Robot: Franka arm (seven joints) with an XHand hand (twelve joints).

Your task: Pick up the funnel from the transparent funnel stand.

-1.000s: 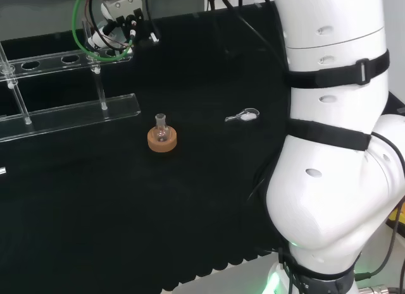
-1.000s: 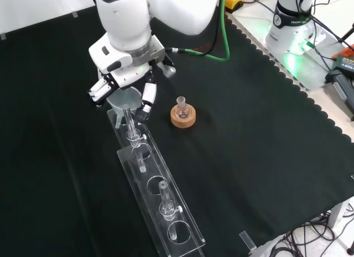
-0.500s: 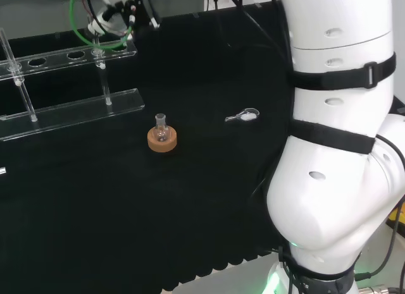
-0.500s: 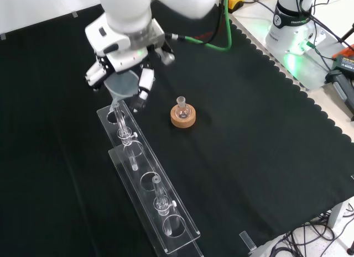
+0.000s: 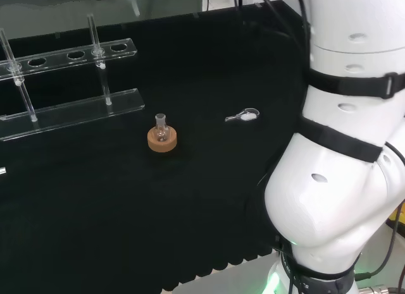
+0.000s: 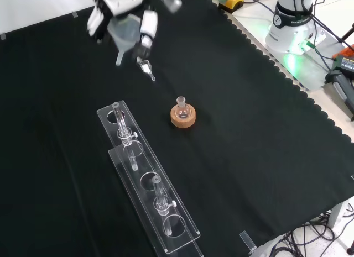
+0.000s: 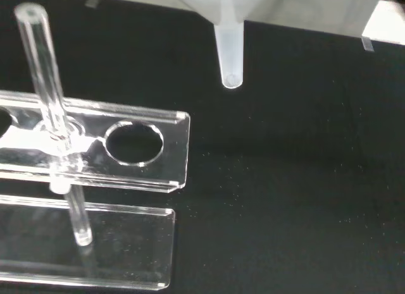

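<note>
While the hand [image 6: 124, 11] hangs high over the far edge of the table in the front view, its fingers are curled round the wide cone of the funnel [image 6: 123, 36], whose spout points down into open air, well clear of the stand [image 6: 146, 177]. From the wrist view the spout tip hovers above bare black cloth [image 6: 249, 135], just past the end of the stand's upper plate, where a round hole sits empty.

That funnel looks like thin, cloudy plastic, so I judge it light and fairly stiff, but smooth enough to slip if pinched on the taper. Its cone rim seems the sensible place to hold: wide, and the fingers can wrap it, as they do now. The narrow spout would be a poor place to grip and might flex.

On the stand, which is clear plastic with two tiers, thin glass tubes [image 5: 96, 50] stand upright in some holes; these look fragile and easy to knock. It lies left of centre in the front view.

Near the table's middle a small round flask [image 6: 182, 109] sits on a cork ring [image 6: 183, 117]. A small spoon [image 5: 243, 116] lies apart from it. Around the table edge are cables, and the room beyond is plain and pale.
</note>
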